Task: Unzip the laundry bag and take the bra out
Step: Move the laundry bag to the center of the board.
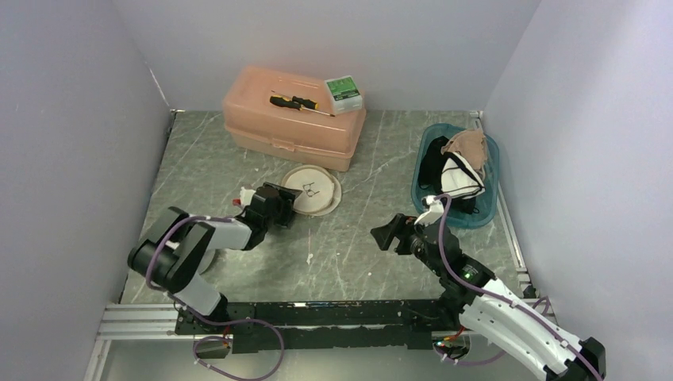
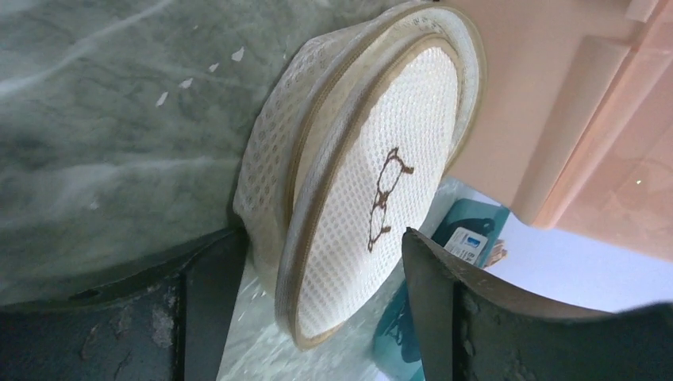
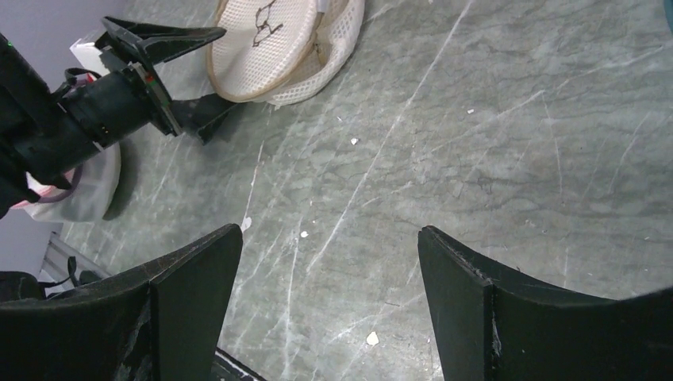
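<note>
The laundry bag (image 1: 314, 189) is a round, flat mesh case. It lies on the tabletop (image 1: 357, 262) just in front of the pink toolbox (image 1: 294, 119), left of the middle. Because it is round it has no long axis. What matters is its rim, where the brown tape runs all around.

The left hand (image 1: 290, 202) is at the near-left edge of the bag, and the bag lies straight ahead of it. In the left wrist view the fingers are spread on both sides of the rim. One finger (image 2: 208, 295) is low, at the side wall next to the tabletop, and the other is over the flat face that bears the small bra drawing. The low finger seems to touch the mesh. The upper one is very near the face, but I cannot tell if it touches. It is not a firm pinch.

The right hand (image 1: 393, 236) hangs over bare tabletop with its fingers wide apart and nothing between them. The bag lies well apart from it, ahead and toward the left arm's side.

So the left arm is the nearer one by far. I judge that it should hold the rim while the right hand comes across for the zipper. I cannot find the zipper pull. The bra does not show; it is probably inside.
</note>
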{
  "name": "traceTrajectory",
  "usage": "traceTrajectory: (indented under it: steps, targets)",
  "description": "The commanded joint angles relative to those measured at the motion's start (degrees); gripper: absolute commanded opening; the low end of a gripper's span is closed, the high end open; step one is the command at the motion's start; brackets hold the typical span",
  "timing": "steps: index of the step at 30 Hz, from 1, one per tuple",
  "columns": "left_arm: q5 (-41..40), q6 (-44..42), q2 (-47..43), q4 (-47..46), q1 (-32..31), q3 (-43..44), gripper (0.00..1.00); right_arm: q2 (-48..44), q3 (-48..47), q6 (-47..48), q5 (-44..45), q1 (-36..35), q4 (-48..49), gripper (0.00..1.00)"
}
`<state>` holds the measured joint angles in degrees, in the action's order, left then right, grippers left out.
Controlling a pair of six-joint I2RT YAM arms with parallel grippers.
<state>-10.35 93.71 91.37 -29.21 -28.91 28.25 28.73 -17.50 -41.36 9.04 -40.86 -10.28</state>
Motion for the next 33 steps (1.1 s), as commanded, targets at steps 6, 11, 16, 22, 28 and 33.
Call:
traceTrajectory:
  steps: [6,11,16,22,28,33]
  targets:
    - [-8.66,-14.01,-32.22,50.13,-2.6,3.07,0.89,-4.03,-1.43,3.85,-0.14,-0.05,-0.59,0.86]
    - [-22.02,-13.58,-37.51,88.36,-3.0,18.26,0.94,-2.1,-0.02,4.41,-1.12,-0.1,1.95,0.86]
    - [-27.15,-2.71,-42.68,106.03,-1.87,23.41,0.94,-1.58,2.13,3.91,-3.48,-0.07,4.98,0.86]
    - [-29.07,2.34,-46.9,116.28,1.8,26.18,0.94,-1.48,2.65,4.45,-6.13,-0.02,6.41,0.86]
    - [-35.47,3.07,-46.0,125.19,1.92,32.93,0.94,-1.55,2.97,5.55,-8.5,-0.04,6.75,0.86]
    - [-34.67,-14.14,-42.92,112.4,3.56,32.94,0.94,-1.85,3.38,5.58,-10.63,-0.06,7.73,0.86]
